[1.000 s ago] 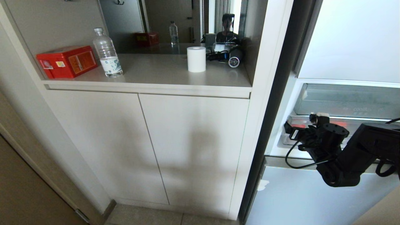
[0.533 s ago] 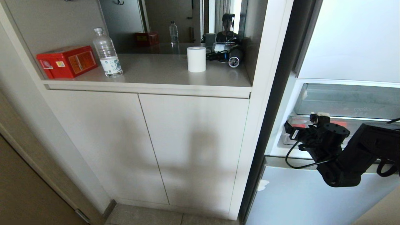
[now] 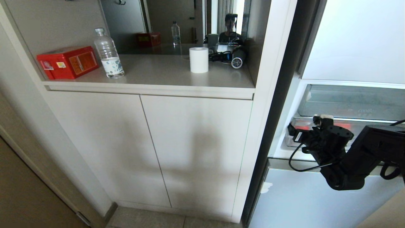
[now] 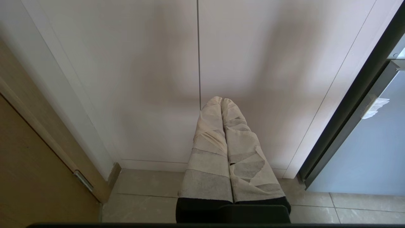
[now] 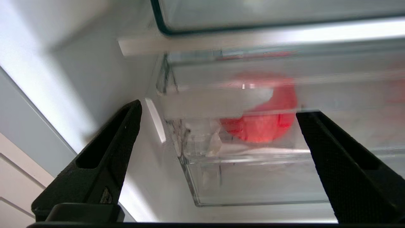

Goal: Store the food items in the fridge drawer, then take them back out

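Note:
The fridge drawer is a clear plastic bin in the open fridge compartment, with a white tape scrap at its near corner. A round red food item lies inside it and shows through the clear front wall. My right gripper hovers just in front of that corner, open, with nothing between its black fingers. In the head view the right gripper is at the drawer. My left gripper hangs parked low before the cabinet doors, its taped fingers shut together and empty.
A shallower clear tray sits above the drawer, and a pale blue-grey door panel below it. The counter to the left holds a red box, water bottle, paper roll and hair dryer. A person shows in the mirror.

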